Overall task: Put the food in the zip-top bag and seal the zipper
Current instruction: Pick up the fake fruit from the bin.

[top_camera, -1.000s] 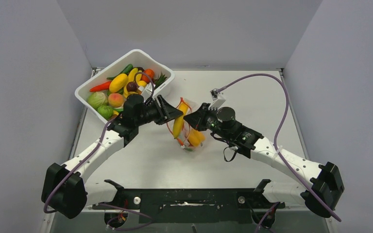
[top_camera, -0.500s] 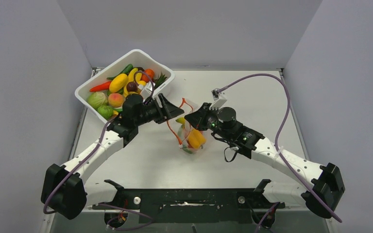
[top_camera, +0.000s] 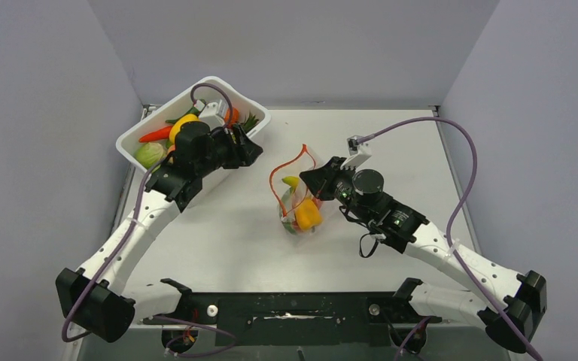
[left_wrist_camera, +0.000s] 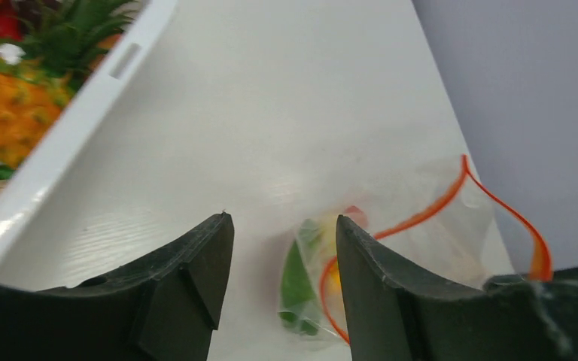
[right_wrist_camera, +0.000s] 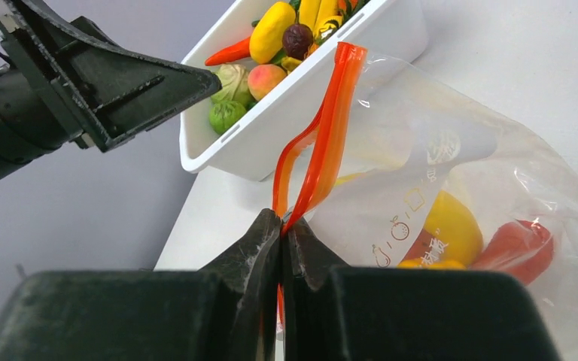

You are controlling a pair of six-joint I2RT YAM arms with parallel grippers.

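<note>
- The right claw (right_wrist_camera: 281, 226) is clenched hard on the zipper (right_wrist_camera: 330, 113). The red strip rises straight out of its pressed-together tips in two bands.
- Just beyond those tips sits the zip-top bag (right_wrist_camera: 459, 158), clear, with faint print. Its mouth gapes open in a red loop on the far side of the claw when seen from overhead.
- Inside the bag, right ahead of the claw, are a yellow piece (right_wrist_camera: 448, 222) and a red piece (right_wrist_camera: 519, 244). From above, a banana (top_camera: 292, 181) shows nearer the mouth and something green lies at the bottom.
- I cannot tell whether the bag's bottom rests on the table (top_camera: 399, 150) or hangs just over it.
- The left claw (left_wrist_camera: 282, 226) is about half open with nothing in it — well apart from the bag, which shows between its fingers, ahead and lower down.
- That claw hangs at the rim of the white tub (top_camera: 158, 111), which runs off to its left.
- The rest of the food (right_wrist_camera: 271, 30) is heaped in the tub behind it: yellow, red, green and a dark plum (right_wrist_camera: 297, 37).
</note>
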